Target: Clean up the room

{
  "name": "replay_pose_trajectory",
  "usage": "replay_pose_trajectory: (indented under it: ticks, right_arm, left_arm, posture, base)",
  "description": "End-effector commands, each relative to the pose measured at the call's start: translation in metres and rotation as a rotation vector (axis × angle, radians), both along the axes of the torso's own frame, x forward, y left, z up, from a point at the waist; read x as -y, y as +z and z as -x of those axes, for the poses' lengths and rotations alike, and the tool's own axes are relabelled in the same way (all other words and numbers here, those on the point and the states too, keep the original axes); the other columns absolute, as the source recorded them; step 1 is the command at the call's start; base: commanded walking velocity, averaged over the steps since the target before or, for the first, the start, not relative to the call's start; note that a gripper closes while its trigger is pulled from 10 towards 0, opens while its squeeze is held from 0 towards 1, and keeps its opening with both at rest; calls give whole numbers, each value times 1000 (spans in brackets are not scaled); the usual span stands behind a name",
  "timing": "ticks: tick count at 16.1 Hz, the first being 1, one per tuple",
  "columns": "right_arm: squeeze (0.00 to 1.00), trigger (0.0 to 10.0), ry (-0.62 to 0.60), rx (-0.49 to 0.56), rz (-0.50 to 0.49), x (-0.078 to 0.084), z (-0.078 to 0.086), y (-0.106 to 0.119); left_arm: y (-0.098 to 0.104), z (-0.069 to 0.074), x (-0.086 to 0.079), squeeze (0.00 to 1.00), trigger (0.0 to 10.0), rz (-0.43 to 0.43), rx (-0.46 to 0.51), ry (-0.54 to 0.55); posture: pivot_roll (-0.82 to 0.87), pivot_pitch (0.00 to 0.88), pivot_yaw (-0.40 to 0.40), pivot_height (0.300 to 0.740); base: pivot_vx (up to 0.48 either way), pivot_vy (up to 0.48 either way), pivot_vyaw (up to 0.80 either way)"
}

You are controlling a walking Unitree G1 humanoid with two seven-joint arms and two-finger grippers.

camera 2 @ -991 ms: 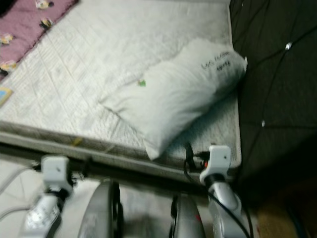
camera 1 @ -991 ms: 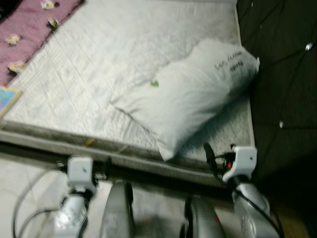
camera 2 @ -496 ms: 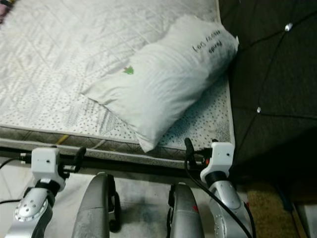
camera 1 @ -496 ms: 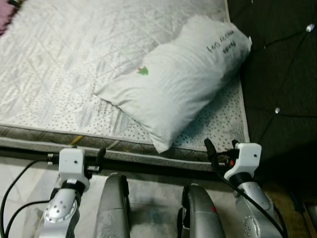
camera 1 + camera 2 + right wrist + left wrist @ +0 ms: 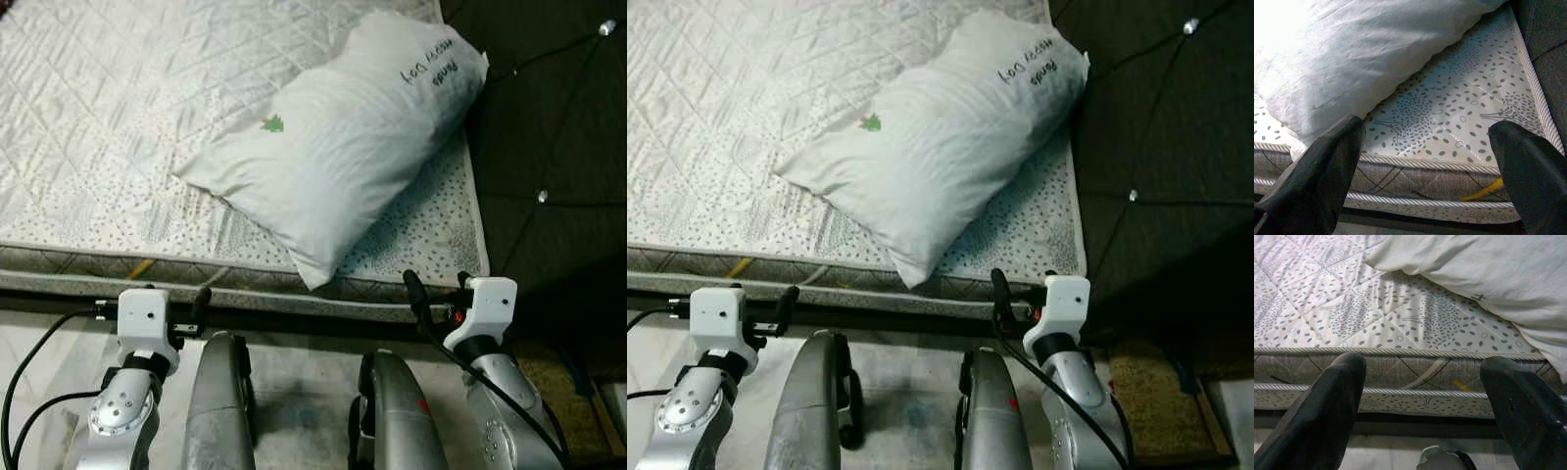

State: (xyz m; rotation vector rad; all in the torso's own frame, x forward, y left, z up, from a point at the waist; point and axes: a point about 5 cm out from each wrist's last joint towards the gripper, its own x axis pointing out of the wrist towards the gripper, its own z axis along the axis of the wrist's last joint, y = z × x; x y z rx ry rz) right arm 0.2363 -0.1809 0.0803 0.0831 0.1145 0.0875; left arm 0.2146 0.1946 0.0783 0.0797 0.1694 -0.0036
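Pillow [image 5: 343, 147] is the thing at hand: a white one, lying on the bare quilted mattress [image 5: 118, 137] toward its right side, beside the dark tufted headboard [image 5: 549, 127].

Both sets of jaws are spread wide with nothing between them. The left gripper [image 5: 1420, 396] is held low in front of the mattress's near edge, its two black fingers [image 5: 1322, 411] framing the grey piped side wall of the mattress. The right gripper [image 5: 1430, 171] is likewise held before the near edge, close to the near right corner, its fingers [image 5: 1317, 176] apart on either side of the dotted quilting. Neither gripper touches the pillow or the mattress.

Seen from the head camera, the pillow's long axis runs on a diagonal: one narrow end points to the near edge of the mattress, its corner hanging slightly over it between the two grippers and nearer the right one; the other end, bearing dark handwriting, points to the far right, up against the headboard. A small green mark sits on its upper face. In the right wrist view the pillow's near end lies just beyond the jaws; in the left wrist view it lies beyond and off to one side.

A pale tiled floor [image 5: 304, 382] lies below the bed.
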Motion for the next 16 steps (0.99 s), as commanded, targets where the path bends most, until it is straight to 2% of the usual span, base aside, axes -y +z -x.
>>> replay_pose_trajectory:
  ticks: [1, 14, 16]
  right_arm:
    - [0, 10000, 7, -8, 8, 1, 0, 0]
    - [0, 10000, 27, -6, 14, -1, -4, 0]
    - [0, 10000, 29, -5, 12, -2, -4, 0]
  left_arm:
    - [-1, 4, -2, 0, 10000, 1, -11, 8]
    - [-2, 0, 0, 0, 10000, 1, -10, -10]
    - [-2, 0, -1, 0, 10000, -16, -7, 10]
  posture:
    - [-11, 283, -6, 607]
    - [-11, 274, 2, 607]
    - [-10, 274, 2, 607]
  base:
    - [266, 0, 0]
    - [318, 0, 0]
    - [0, 0, 0]
